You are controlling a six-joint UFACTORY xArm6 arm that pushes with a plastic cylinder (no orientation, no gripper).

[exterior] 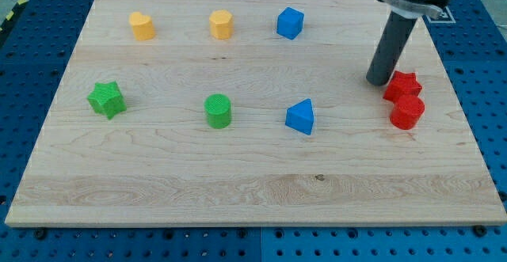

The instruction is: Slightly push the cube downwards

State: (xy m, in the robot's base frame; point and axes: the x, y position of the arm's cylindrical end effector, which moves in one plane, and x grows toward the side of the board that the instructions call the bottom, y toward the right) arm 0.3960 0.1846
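Note:
The blue cube [290,22] sits near the view's top, right of centre, on the wooden board [253,183]. My tip [379,81] rests on the board at the view's right, well below and to the right of the cube, just left of the red star [403,85]. The rod rises from the tip to the view's top right corner. The tip touches no block that I can make out.
A red cylinder [407,112] lies just below the red star. A blue triangular block [300,117], a green cylinder [218,110] and a green star [106,99] lie across the middle. Two yellow blocks [142,25] [221,24] lie left of the cube.

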